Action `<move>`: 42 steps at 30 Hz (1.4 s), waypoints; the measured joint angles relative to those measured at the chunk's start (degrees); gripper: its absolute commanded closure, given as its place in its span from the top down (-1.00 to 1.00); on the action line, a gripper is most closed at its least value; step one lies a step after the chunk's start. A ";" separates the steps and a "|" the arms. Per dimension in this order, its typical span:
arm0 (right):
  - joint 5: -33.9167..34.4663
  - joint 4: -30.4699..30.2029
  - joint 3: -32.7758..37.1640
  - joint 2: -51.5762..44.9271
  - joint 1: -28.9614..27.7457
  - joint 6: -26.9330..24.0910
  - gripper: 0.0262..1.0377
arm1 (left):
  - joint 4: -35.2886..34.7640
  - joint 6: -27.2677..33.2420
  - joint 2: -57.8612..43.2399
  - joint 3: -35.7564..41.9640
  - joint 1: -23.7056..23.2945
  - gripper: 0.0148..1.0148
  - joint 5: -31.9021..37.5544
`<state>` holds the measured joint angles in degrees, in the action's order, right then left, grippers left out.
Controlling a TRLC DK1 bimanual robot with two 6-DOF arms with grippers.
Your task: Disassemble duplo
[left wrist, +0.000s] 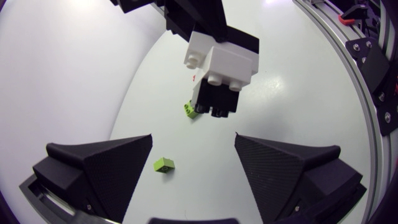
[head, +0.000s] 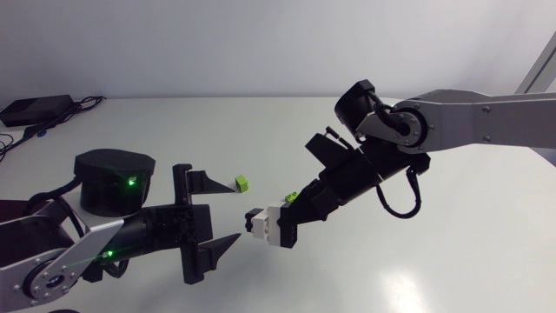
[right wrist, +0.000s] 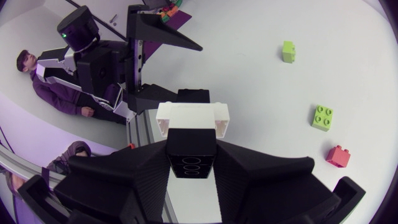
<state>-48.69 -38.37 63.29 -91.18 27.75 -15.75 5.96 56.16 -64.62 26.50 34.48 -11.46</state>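
The right hand (head: pixel 285 222) is clamped on the black brick (right wrist: pixel 191 162), with the white brick (head: pixel 263 224) jutting past its fingertips. The left hand (head: pixel 213 215) gapes wide, empty, just short of it. Best to close squarely on the white brick alone, then lever it off.

Free gap inside spread left hand (left wrist: pixel 193 142), brick stack (left wrist: pixel 221 59) blocking just ahead

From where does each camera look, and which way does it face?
Head view: fixed above the table, facing down; both arms show.
Left wrist view: on left arm, facing past open left pincer to white and black plastic brick stack.
Right wrist view: on right arm, facing over right pincer, shut on that stack, toward left arm.
All three share the stack.
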 measured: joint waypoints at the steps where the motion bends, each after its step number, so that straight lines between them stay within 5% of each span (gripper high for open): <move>1: 0.00 -0.09 0.04 -0.17 0.00 -0.04 -0.52 | 0.39 0.02 0.22 -0.07 0.63 0.81 0.33; 19: 0.02 -0.28 1.86 -3.93 4.70 -0.17 -0.52 | 1.84 1.29 0.87 -2.30 6.38 0.79 4.07; 29: 0.09 0.22 1.86 -4.07 5.33 -0.11 -0.52 | 2.01 1.27 0.33 -2.30 9.11 0.17 4.44; 33: 0.24 1.22 1.86 -4.28 5.99 0.33 -0.52 | 1.33 1.29 0.11 -2.30 9.07 -0.55 2.23; 42: 5.55 3.85 1.05 -4.44 7.43 5.20 -0.52 | -10.75 5.38 -0.70 2.03 5.40 -0.68 -2.58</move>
<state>-43.13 -34.52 64.34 -95.61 35.18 -10.55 -4.80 61.54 -65.32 28.53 39.88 -14.04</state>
